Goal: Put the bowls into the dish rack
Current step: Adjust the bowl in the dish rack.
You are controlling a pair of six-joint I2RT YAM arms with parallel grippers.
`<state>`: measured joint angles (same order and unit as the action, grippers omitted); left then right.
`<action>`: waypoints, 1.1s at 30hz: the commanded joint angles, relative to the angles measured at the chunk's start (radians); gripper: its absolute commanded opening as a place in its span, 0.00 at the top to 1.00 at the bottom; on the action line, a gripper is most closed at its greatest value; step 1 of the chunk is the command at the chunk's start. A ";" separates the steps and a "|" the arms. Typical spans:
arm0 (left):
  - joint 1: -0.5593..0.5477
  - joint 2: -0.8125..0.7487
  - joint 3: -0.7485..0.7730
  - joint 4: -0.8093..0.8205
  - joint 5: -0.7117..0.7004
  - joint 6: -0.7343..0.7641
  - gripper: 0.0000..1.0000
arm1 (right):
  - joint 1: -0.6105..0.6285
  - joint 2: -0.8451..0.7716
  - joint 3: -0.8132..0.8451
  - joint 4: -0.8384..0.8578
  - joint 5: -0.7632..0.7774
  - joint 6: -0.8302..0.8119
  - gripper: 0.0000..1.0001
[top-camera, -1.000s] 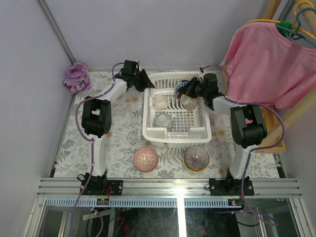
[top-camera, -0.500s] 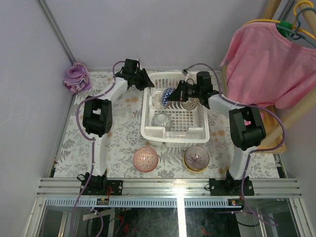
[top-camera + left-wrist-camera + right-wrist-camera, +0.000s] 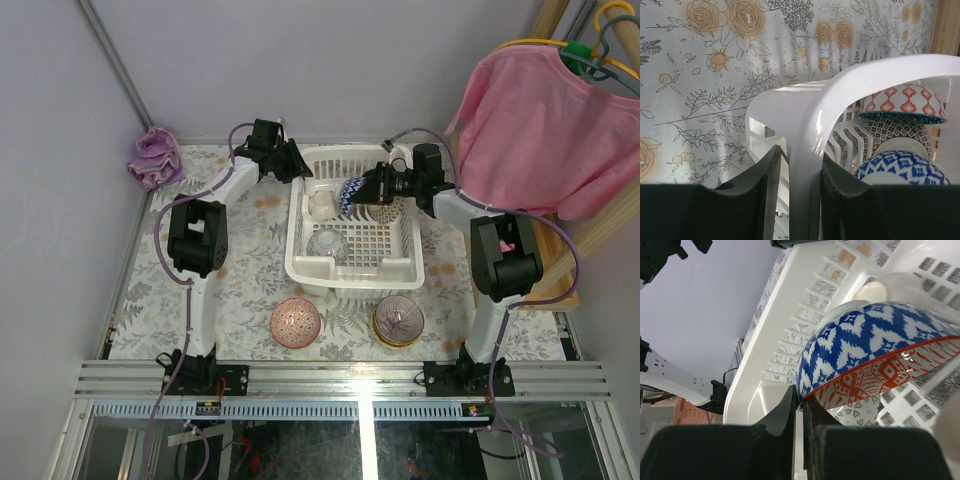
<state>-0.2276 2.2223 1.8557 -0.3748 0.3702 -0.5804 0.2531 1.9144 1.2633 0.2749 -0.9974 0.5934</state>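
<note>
The right gripper [image 3: 800, 396] had the blue-white bowl [image 3: 875, 340] pinched by its rim, jaws pressed tight, the bowl tipped on edge over the far end of the dish rack [image 3: 355, 268]. Over on the other side, the left gripper [image 3: 797, 167] was clamped on the rack's far-left corner rim, a finger either side. A pink bowl [image 3: 296, 322] and a tan bowl [image 3: 398, 320] sat apart on the table [image 3: 250, 260], just in front of the rack.

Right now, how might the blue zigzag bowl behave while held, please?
Its glaze shines, so the blue zigzag bowl could slip from the narrow rim pinch of the right tool. Likely rigid ceramic; it may chip against the dish rack.
</note>
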 commanded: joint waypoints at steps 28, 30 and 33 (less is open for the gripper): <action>-0.023 -0.005 0.025 0.059 0.000 0.011 0.72 | -0.062 0.206 0.352 -0.821 0.092 -0.570 1.00; -0.024 -0.005 0.022 0.058 -0.001 0.011 0.72 | -0.064 0.218 0.358 -0.836 0.113 -0.579 1.00; -0.024 -0.006 0.019 0.059 -0.005 0.014 0.72 | -0.067 0.231 0.366 -0.850 0.146 -0.583 1.00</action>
<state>-0.2295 2.2223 1.8568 -0.3756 0.3656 -0.5625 0.2066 2.0731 1.6325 -0.4191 -1.0451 0.0399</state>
